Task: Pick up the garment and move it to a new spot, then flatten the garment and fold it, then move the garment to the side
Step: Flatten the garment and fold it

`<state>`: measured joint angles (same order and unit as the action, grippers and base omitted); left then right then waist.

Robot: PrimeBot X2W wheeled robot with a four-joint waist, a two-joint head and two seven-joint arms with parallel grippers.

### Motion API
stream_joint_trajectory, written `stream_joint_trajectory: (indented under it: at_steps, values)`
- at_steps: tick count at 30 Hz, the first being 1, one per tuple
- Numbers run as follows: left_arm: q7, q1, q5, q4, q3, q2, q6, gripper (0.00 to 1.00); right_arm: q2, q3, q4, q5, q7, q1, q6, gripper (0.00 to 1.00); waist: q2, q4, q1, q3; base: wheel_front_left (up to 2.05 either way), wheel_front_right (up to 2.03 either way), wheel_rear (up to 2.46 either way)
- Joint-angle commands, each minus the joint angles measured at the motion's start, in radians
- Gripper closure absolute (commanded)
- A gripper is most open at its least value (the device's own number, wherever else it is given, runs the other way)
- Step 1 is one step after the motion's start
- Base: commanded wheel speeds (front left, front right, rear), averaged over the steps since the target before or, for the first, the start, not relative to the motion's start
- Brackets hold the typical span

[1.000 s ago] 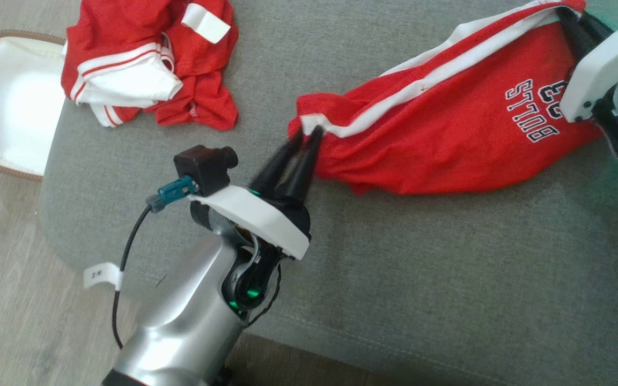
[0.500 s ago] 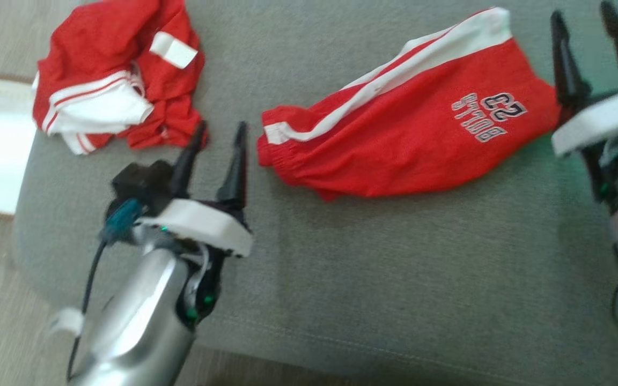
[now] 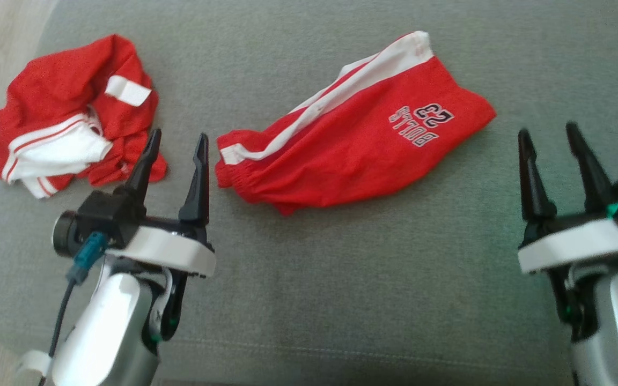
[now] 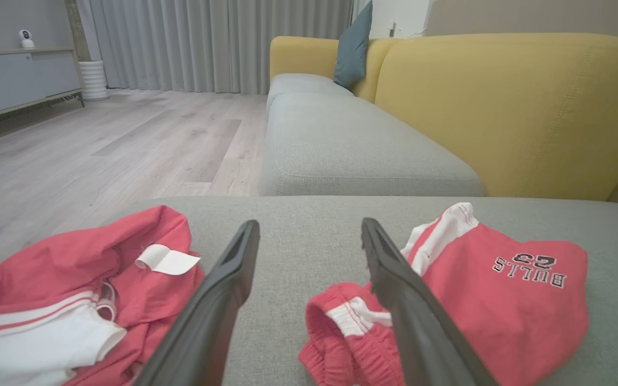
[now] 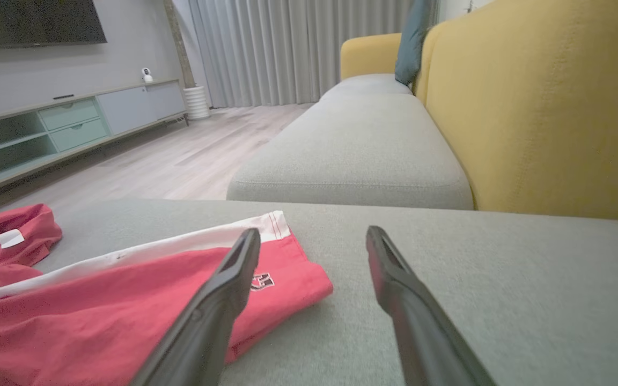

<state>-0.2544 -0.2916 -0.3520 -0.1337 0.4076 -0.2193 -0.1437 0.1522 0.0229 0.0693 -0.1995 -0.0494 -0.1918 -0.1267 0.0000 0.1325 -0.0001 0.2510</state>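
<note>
Red shorts with a white side stripe and BULLS 23 print (image 3: 357, 145) lie mid-cushion on the grey fabric sofa seat (image 3: 341, 279), waistband end bunched. The left gripper (image 3: 178, 134) and right gripper (image 3: 547, 130) are both spread and holding nothing. I reckon flattening, folding and shifting aside are still left.

A: Obs. – left forearm (image 3: 108, 327): smooth silver-grey shell, capped at the wrist by a white plate (image 3: 164, 252). Jaws are two long, black, tapered fingers (image 3: 197, 177).
B: Add: black wrist camera (image 3: 94, 220) on the outer side, teal connector (image 3: 85, 256), dark cable (image 3: 59, 321) with a white tag (image 3: 32, 362).
A: The right forearm (image 3: 615, 332) has the same shell, plate and black fingers, with a small green light (image 3: 613, 208) at the wrist.
</note>
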Motion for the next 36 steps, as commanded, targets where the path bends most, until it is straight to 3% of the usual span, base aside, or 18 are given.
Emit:
stream_joint_trajectory:
  at_steps: [1, 10, 23, 32, 36]
  values:
    - [-0.007, -0.008, 0.011, 0.025, -0.036, -0.032, 0.005, 0.00, -0.011, 0.010, -0.064, 0.013, 0.015, 0.011, -0.004, 0.00, 0.0000, -0.015, 0.0001, -0.011, 0.00, 0.00, 0.00]
    - [-0.007, 0.029, 0.025, 0.005, -0.028, -0.034, 0.009, 0.00, -0.051, -0.025, -0.193, 0.038, 0.081, 0.126, -0.004, 0.00, 0.0000, -0.044, 0.0001, -0.017, 0.00, 0.00, 0.00]
    - [-0.007, 0.017, 0.029, 0.002, -0.033, -0.020, 0.018, 0.00, -0.051, -0.047, -0.229, 0.047, 0.115, 0.132, -0.004, 0.00, 0.0000, -0.043, 0.0001, 0.005, 0.00, 0.00, 0.00]
    - [-0.007, -0.031, 0.045, 0.026, -0.029, -0.001, 0.032, 0.00, 0.006, -0.025, -0.146, 0.018, 0.199, 0.015, -0.004, 0.00, 0.0000, -0.010, 0.0001, 0.084, 0.00, 0.00, 0.00]
    - [-0.007, -0.067, 0.056, 0.032, -0.021, 0.020, 0.049, 0.00, 0.059, 0.026, -0.048, -0.011, 0.262, -0.110, -0.004, 0.00, 0.0000, 0.020, 0.0001, 0.135, 0.00, 0.00, 0.00]
